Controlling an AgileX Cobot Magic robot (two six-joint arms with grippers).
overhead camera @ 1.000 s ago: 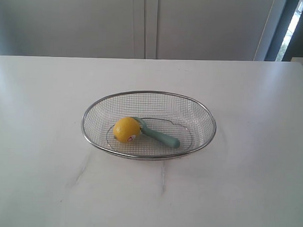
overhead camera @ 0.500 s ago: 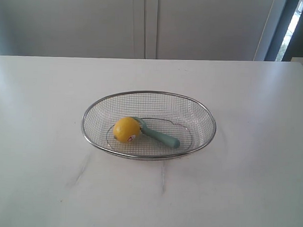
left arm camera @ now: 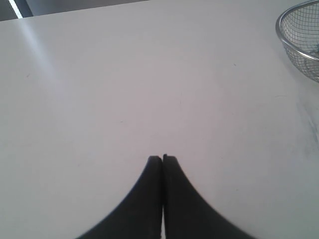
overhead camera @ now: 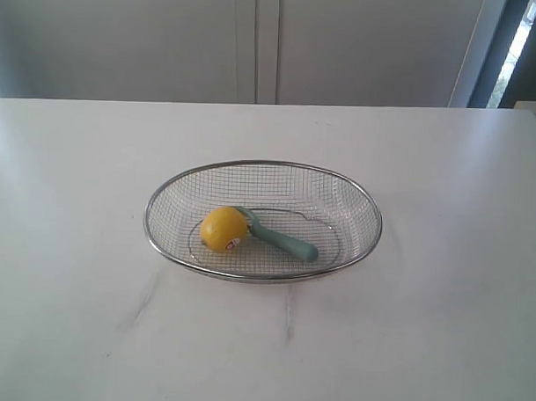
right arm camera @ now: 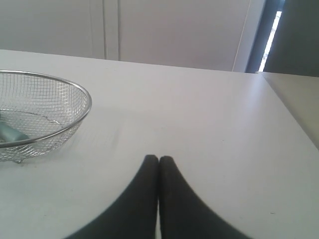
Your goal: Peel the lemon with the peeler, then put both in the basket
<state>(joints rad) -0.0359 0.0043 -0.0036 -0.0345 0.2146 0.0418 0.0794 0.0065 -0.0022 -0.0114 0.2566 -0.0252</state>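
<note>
Wire basket on table: lemon touching peeler | left claw, right claw pressed together (aside)

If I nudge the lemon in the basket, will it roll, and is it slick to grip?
Probably rolls: the lemon is round and sits on the curved mesh floor of the basket. The peeler, whose head seems to lie against it, may check a roll that way. The lemon's smooth skin looks somewhat slippery, so a narrow pinch might slip.

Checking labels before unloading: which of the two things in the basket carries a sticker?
The lemon, round and yellow, with a small red-and-white sticker low on its side. The teal-handled peeler beside it in the wire basket shows none.
</note>
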